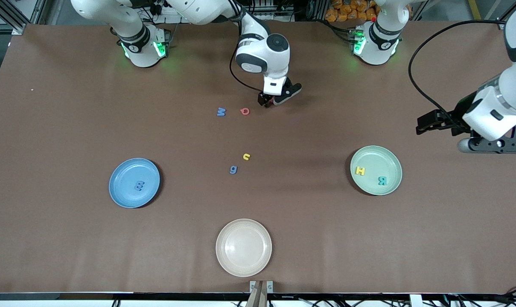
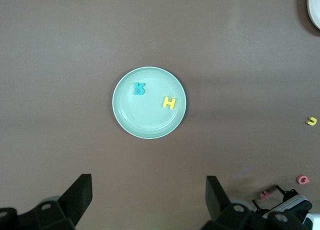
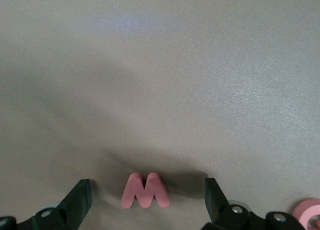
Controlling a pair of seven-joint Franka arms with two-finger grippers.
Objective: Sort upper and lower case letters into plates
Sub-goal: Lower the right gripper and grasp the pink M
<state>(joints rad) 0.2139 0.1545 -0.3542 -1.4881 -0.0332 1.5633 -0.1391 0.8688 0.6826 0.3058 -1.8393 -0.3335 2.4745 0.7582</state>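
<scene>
Two letters, yellow H [image 1: 360, 171] and teal R [image 1: 382, 181], already in mint plate [image 1: 390, 162]; one blue letter [image 1: 138, 186] in blue plate [image 1: 121, 179]. Right tool [image 3: 145, 202] low over surface [image 1: 70, 128], fingers apart, straddling pink M [image 3: 145, 191], probably for pickup. Left tool [image 2: 147, 200] open, waiting above mint plate.

Table [image 1: 70, 128] plain brown; blue plate [image 1: 125, 194] holds darker blue letter [image 1: 138, 186]; mint green plate [image 1: 388, 164] holds yellow H [image 1: 360, 171] and teal R [image 1: 382, 181]; third plate [image 1: 243, 247] cream, plain; on table: blue W [image 1: 221, 111], red round letter [image 1: 244, 111], yellow small letter [image 1: 246, 156], blue g [image 1: 233, 169]; pink-red M [image 3: 145, 191]; arms white, fingers [image 3: 75, 202] black
</scene>
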